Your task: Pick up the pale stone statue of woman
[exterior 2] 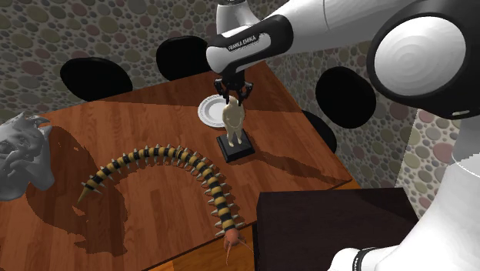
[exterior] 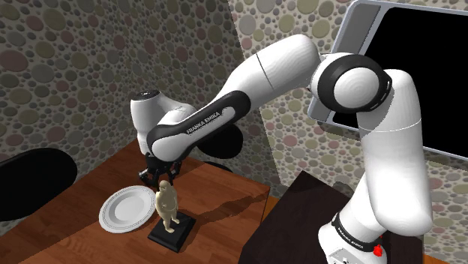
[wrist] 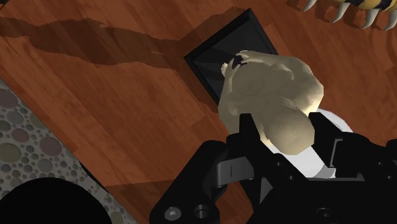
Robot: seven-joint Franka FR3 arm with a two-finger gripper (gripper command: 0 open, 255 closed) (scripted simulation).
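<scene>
Arm (exterior: 285,67): reaches out from the stand and bends down over the table (exterior 2: 308,173).

Table: dark wood.

Toy centipede (exterior 2: 165,154): yellow and black, spiked. It curves from mid-surface to the table's near edge in the second exterior view.

Grey bust (exterior 2: 23,154): at that view's left edge of the table.

White plate (exterior: 124,206): by the far edge.

Statue (exterior: 166,202): pale, upright on a black base (exterior: 171,231), just beside the plate and inward of it, well apart from the centipede.

Gripper (wrist: 287,127): directly above the statue, fingers (wrist: 249,127) parted either side of its head. One finger looks close against the head, while a sliver of plate shows between the head and the other finger. Judged not clamped.

Risks:
- The hold would be high, on a rounded head, so the pads may slide off as they close.
- If one finger meets the head first, it may tip the statue on its base toward the plate.
- A lift by the head leaves the base hanging low and may let the figure swing.
</scene>
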